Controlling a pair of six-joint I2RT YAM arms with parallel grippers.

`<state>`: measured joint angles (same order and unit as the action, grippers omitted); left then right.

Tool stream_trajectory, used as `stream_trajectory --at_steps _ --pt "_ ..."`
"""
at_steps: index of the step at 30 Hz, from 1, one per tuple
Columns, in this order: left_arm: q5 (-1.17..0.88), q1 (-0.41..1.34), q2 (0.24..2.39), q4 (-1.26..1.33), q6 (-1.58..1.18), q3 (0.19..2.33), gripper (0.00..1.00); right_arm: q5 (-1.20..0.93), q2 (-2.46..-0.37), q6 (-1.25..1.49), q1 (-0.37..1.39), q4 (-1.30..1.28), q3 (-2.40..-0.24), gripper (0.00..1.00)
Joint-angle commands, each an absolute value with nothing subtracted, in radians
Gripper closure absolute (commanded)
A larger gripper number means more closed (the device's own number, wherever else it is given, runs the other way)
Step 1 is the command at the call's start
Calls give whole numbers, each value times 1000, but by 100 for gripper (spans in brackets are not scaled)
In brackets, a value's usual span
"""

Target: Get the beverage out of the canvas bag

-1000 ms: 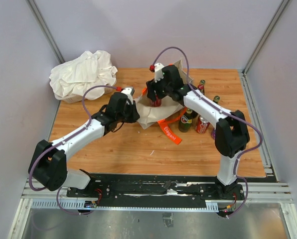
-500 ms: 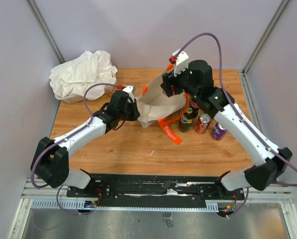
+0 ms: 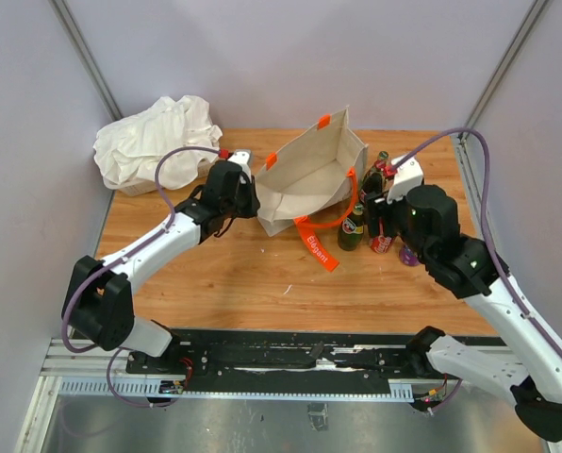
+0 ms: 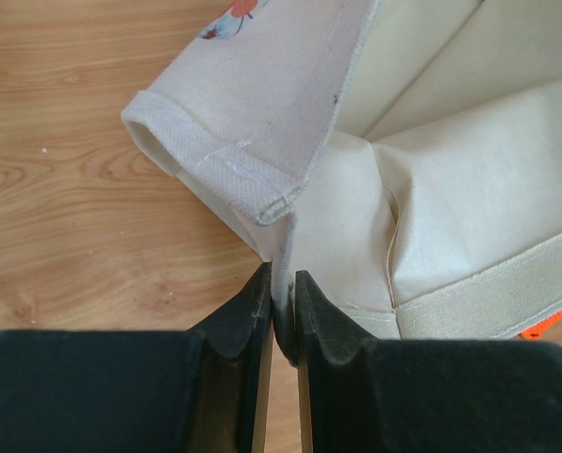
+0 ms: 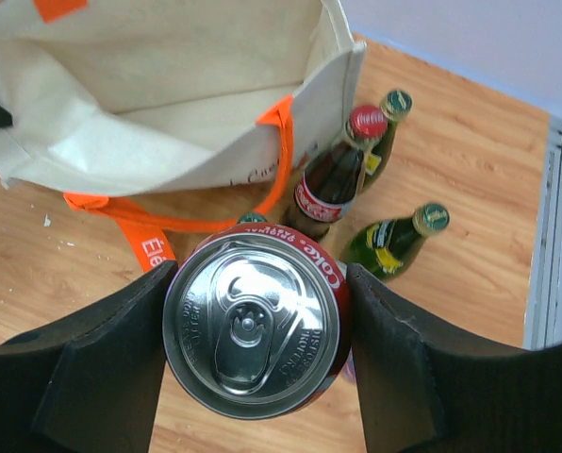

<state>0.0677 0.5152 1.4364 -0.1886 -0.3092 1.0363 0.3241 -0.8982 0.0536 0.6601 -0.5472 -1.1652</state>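
Red can (image 5: 251, 316) within right gripper (image 5: 255, 373)

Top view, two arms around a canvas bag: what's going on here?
The left gripper is shut on a corner seam of the canvas bag, which stands open on the table. The right gripper grips a red soda can upright, outside the bag, next to the bottles standing beside it. The bag's interior, as far as visible, looks empty.
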Motion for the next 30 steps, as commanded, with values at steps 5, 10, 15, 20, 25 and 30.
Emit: stream_trajectory --at_steps 5,10,15,20,25,30 --pt "94 473 1458 -222 -265 1085 81 338 -836 256 696 -492 -957 99" --pt "77 471 1456 -219 -265 1080 74 331 -846 302 694 -356 -777 99" --pt "81 469 1452 -221 -259 1079 65 332 -905 351 685 -232 -683 99" --pt "80 468 1449 -222 -258 1077 49 324 -955 372 654 -155 -629 99" --pt "68 468 1449 -219 -259 1087 30 320 -974 384 612 -97 -579 78" --pt "69 468 1440 -229 -261 1091 17 316 -976 381 593 -99 -561 36"
